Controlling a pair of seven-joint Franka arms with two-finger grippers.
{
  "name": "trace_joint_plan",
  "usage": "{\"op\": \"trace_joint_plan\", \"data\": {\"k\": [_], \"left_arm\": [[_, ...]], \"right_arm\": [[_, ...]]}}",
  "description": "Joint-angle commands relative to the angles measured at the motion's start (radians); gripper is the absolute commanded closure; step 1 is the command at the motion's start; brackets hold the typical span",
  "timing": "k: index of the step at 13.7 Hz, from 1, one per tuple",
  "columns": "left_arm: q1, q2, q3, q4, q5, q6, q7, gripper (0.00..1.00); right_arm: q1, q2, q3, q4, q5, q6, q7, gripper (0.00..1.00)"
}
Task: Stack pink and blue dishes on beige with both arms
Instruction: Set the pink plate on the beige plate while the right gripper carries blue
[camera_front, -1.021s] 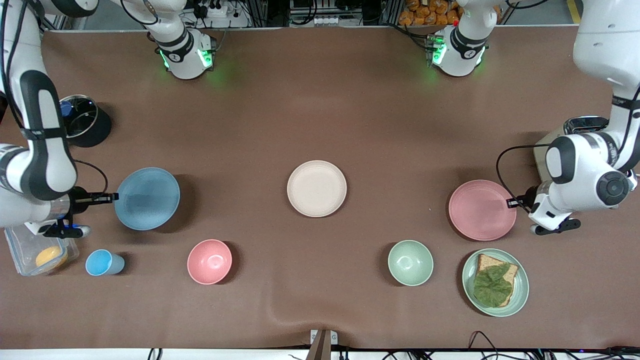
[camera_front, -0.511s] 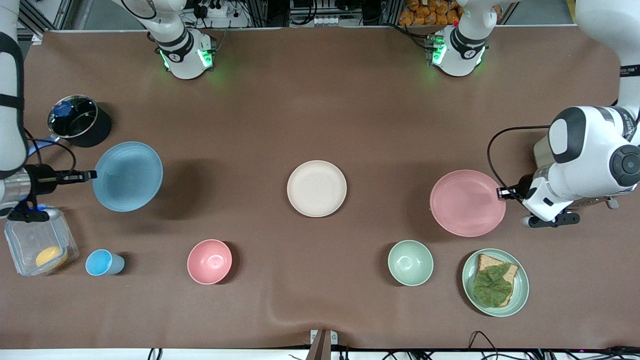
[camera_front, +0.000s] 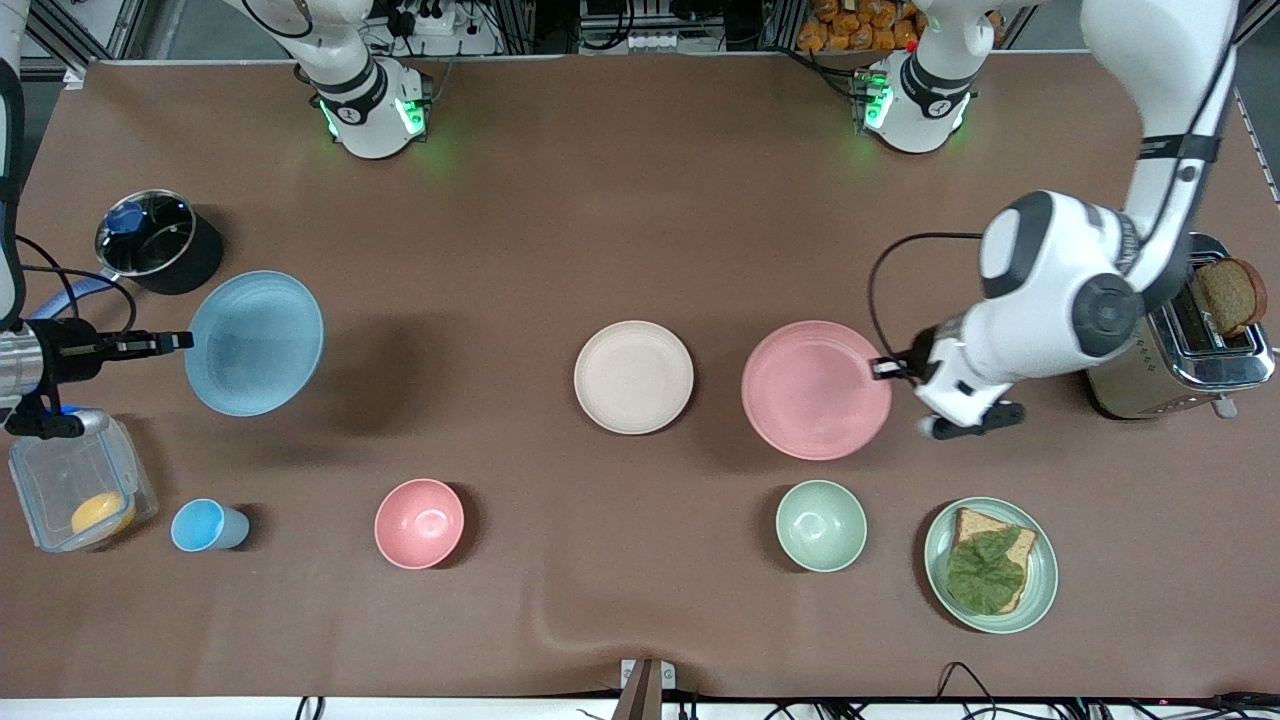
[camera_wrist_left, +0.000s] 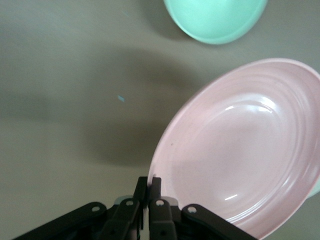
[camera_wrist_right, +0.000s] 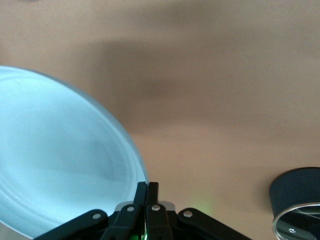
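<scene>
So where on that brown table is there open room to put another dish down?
The widest bare stretch lies between the two arm bases and the beige plate. Another lies between the beige plate and the blue plate held up by the right gripper. The row nearest the camera is crowded: blue cup, pink bowl, green bowl, sandwich plate.
</scene>
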Motion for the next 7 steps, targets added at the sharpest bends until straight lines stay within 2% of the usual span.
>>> {"op": "trace_joint_plan", "data": {"k": [1,4,7], "left_arm": [[-0.128,0.055,0.008,0.055,-0.009,-0.007,-0.083,1.0],[-0.251,0.15,0.011,0.124,0.003,-0.002,-0.239,1.0],[-0.325,0.23,0.011,0.161,0.055,0.03,-0.334,1.0]], "right_arm": [[-0.01,-0.001,0.003,0.011,0.072,-0.036,0.0,1.0],[-0.016,0.001,0.004,0.011,0.19,-0.075,0.131,1.0],[-0.021,0.005,0.003,0.009,0.374,-0.127,0.298,1.0]]}}
